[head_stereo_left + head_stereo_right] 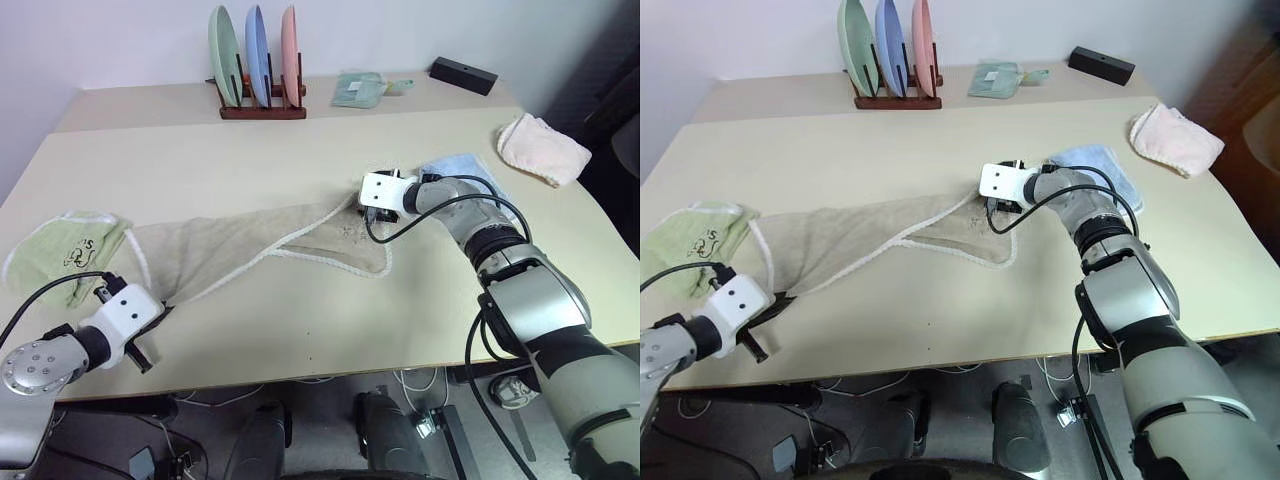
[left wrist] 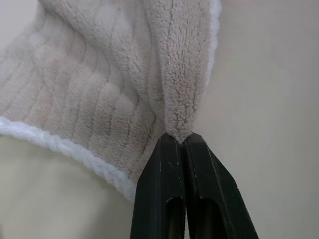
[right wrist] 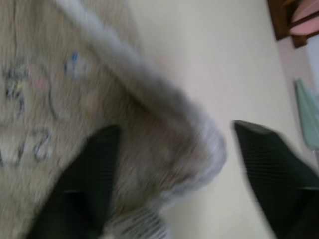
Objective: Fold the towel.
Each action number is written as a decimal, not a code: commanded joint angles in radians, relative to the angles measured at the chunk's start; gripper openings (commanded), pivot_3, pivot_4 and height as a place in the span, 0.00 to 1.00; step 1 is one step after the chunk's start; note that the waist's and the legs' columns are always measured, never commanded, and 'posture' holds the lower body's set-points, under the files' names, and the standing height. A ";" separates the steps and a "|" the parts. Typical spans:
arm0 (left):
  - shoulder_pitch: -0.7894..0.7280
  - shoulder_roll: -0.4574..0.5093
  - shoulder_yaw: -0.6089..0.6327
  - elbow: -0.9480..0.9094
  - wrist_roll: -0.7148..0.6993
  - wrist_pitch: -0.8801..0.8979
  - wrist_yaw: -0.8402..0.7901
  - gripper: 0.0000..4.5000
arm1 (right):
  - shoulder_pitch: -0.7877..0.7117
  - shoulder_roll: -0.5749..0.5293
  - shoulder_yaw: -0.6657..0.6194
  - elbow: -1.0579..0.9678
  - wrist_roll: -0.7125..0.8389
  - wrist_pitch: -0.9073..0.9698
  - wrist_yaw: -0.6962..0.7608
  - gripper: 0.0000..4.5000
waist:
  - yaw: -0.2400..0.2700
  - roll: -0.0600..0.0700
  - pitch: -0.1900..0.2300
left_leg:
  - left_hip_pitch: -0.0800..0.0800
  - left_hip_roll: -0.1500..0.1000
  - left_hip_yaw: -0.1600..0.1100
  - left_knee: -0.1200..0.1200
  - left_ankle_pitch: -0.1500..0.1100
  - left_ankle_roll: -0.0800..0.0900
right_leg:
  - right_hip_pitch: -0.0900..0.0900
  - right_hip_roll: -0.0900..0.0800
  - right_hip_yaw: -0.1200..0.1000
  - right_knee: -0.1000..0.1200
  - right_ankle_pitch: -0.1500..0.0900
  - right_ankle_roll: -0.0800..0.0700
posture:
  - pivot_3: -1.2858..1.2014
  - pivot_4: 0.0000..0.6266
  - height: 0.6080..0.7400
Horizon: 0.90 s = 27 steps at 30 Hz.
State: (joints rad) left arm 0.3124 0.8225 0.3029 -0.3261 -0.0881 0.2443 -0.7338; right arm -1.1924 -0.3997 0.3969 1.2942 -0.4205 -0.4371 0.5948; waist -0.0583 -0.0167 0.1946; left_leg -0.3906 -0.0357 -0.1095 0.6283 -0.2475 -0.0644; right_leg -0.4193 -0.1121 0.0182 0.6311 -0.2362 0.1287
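Now | left gripper (image 2: 182,142) jaws clamp towel (image 1: 240,245) corner | right gripper (image 3: 174,164) jaws open, straddling far corner

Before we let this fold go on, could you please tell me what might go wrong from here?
1. The left tool pinches just the tip of a towel corner; a pull could slip it free.
2. The right tool straddles the far corner with its jaws apart; closing may catch one layer or miss.
3. The towel overlaps the green cloth and lies beside the blue cloth; dragging may shift them.
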 commanded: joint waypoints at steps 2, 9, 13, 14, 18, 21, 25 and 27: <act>0.024 -0.002 0.039 -0.027 0.003 -0.027 0.002 0.00 | -0.043 -0.001 0.012 0.007 -0.046 -0.023 -0.067 0.27 | -0.009 0.000 0.000 | 0.000 0.000 0.000 0.000 0.000 0.000 | 0.000 0.000 0.000 0.000 0.000 0.000 | 0.52 0.24 1.00; 0.023 -0.008 0.036 -0.003 0.002 -0.058 0.005 0.00 | -0.038 -0.009 0.006 0.002 -0.075 -0.035 -0.161 0.01 | -0.011 0.000 0.000 | 0.000 0.000 0.000 0.000 0.000 0.000 | 0.000 0.000 0.000 0.000 0.000 0.000 | 0.52 0.24 1.00; -0.015 -0.022 0.042 0.018 -0.010 -0.076 0.019 0.00 | -0.022 -0.038 -0.008 -0.018 -0.071 -0.067 -0.185 0.01 | -0.010 0.000 0.000 | 0.000 0.000 0.000 0.000 0.000 0.000 | 0.000 0.000 0.000 0.000 0.000 0.000 | 0.52 0.24 1.00; -0.033 -0.027 0.046 0.022 -0.015 -0.077 0.025 0.00 | -0.017 -0.055 -0.007 -0.028 -0.074 -0.081 -0.191 0.01 | -0.009 0.000 0.000 | 0.000 0.000 0.000 0.000 0.000 0.000 | 0.000 0.000 0.000 0.000 0.000 0.000 | 0.52 0.24 1.00; -0.132 -0.033 0.058 0.058 -0.013 -0.094 0.061 0.00 | -0.002 -0.108 -0.044 -0.083 -0.031 -0.121 -0.163 0.01 | -0.008 0.000 0.000 | 0.000 0.000 0.000 0.001 0.000 0.000 | 0.000 0.000 0.000 0.000 0.000 0.000 | 0.52 0.24 1.00; -0.300 -0.033 0.056 0.143 -0.014 -0.100 0.112 0.00 | -0.015 -0.155 -0.088 -0.148 0.012 -0.134 -0.137 0.01 | -0.008 0.000 0.000 | 0.000 0.000 0.000 0.001 0.000 0.000 | 0.000 0.000 0.000 0.001 0.000 0.000 | 0.52 0.24 1.00; -0.582 -0.041 0.011 0.305 0.014 -0.110 0.188 0.00 | -0.083 -0.195 -0.110 -0.174 0.007 -0.113 -0.173 0.01 | -0.011 0.000 0.000 | 0.000 -0.001 0.000 0.002 0.000 0.000 | 0.000 0.000 0.000 0.002 0.000 0.000 | 0.52 0.24 1.00; -0.817 -0.052 -0.015 0.455 0.048 -0.129 0.277 0.00 | -0.161 -0.214 -0.131 -0.167 0.008 -0.094 -0.215 0.01 | -0.008 0.000 0.001 | 0.000 -0.001 0.000 0.001 0.000 0.000 | -0.001 0.000 0.000 0.002 0.000 0.001 | 0.52 0.24 1.00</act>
State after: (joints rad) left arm -0.4162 0.7572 0.2778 0.0730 -0.0650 0.1476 -0.5272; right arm -1.2621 -0.5933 0.3074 1.1639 -0.4289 -0.5355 0.4233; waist -0.0663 -0.0163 0.1954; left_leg -0.3920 -0.0366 -0.1101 0.6305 -0.2468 -0.0656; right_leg -0.4210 -0.1123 0.0181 0.6343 -0.2359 0.1292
